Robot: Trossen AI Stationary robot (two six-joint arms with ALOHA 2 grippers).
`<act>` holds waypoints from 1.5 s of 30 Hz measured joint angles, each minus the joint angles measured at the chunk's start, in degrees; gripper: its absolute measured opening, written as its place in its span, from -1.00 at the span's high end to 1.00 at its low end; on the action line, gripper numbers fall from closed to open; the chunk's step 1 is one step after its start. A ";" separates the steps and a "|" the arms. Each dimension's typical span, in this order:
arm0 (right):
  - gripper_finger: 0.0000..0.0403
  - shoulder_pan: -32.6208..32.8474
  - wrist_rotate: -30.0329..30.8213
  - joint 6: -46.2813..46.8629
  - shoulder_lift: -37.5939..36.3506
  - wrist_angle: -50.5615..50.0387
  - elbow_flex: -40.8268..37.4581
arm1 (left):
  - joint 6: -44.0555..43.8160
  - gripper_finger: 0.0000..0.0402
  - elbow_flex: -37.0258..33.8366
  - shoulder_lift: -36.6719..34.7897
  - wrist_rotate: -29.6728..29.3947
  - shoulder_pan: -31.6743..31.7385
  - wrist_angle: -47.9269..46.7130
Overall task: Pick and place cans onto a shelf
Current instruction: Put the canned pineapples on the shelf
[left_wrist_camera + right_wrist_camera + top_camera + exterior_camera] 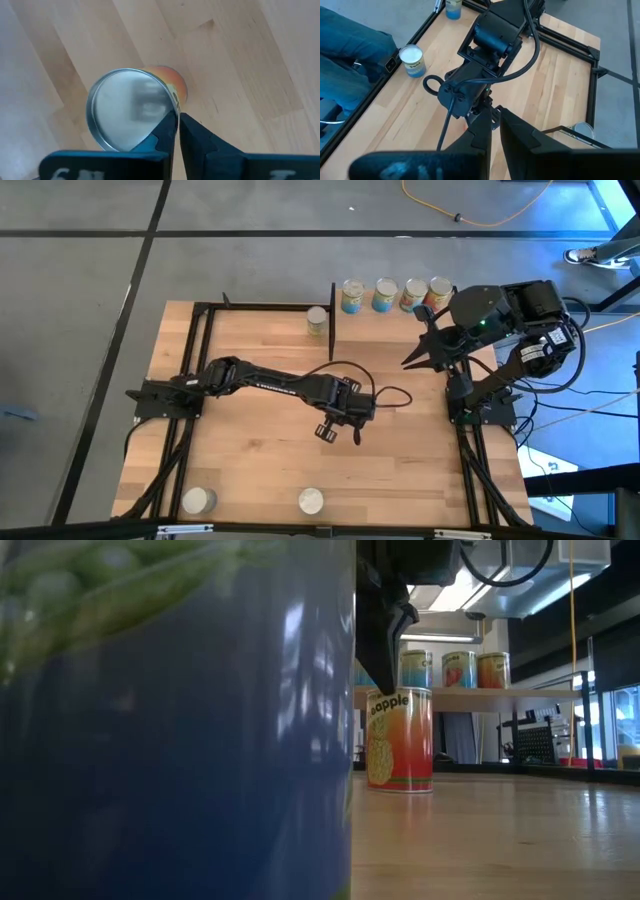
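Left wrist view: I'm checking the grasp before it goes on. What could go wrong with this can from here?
1. The left pincer is shut and sits off-centre over the rim of the orange-labelled tin can with the silvery top; lowering like this could strike the rim and tip it.
2. Other tin cans already stand on the light-wood shelf, so placing may knock one.
The right pincer waits near that shelf.

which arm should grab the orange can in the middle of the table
Left. The left gripper hangs directly over the orange can, fingers closed just above its lid. The right gripper sits off by the shelf, well away from that can.
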 joint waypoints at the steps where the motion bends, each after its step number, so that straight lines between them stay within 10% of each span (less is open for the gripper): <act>1: 0.79 0.00 0.00 0.00 0.00 0.00 0.00 | -0.02 0.88 0.00 0.02 0.02 -0.01 -0.02; 26: 0.79 0.02 0.07 -2.94 -0.20 0.02 -1.61 | -4.66 0.83 10.16 -6.14 -18.89 -5.01 -10.33; 45: 0.79 3.37 3.87 5.59 -0.12 10.36 -30.52 | -18.04 0.83 8.37 -36.39 -21.05 -7.30 -17.88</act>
